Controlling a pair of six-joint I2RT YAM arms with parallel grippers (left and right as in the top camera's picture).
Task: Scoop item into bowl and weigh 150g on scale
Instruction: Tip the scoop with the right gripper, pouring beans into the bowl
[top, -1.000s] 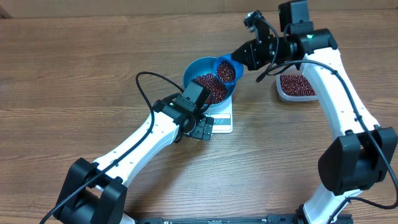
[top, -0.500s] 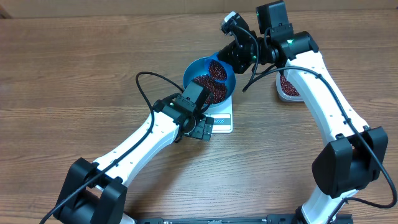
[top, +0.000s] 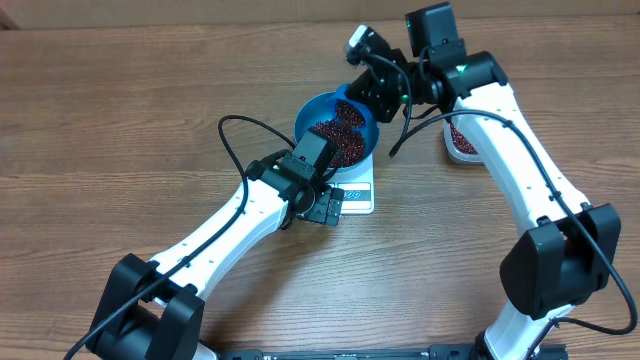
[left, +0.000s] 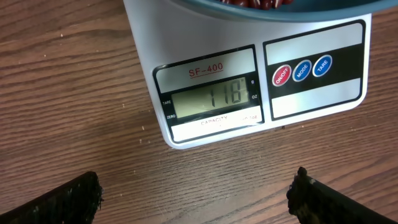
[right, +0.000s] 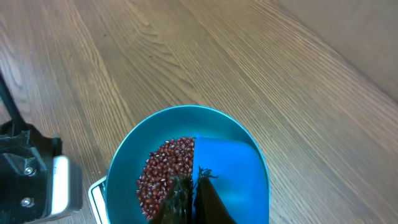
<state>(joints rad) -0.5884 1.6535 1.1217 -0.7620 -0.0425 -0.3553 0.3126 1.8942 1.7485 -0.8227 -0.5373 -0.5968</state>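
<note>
Step in hand: right end effector (right: 194, 198), clamped on the blue scoop (right: 227, 167), tips it over the bowl (top: 303, 125).
Do it well: trickle, don't dump; you judge by the scale (left: 260, 81), whose display reads short of target.
Idle arm: left end effector (left: 196, 202), fingers apart, holds nothing above the tabletop (left: 74, 74).
Load: beans (top: 340, 150), tiny hard red-brown ovals, heaped in the bowl.
Vessel: glossy, deep, round, seated on the flat white scale.

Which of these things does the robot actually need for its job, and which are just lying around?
Needed:
beans
bowl
scale
scoop
tub of spare beans

Just there:
table
</note>
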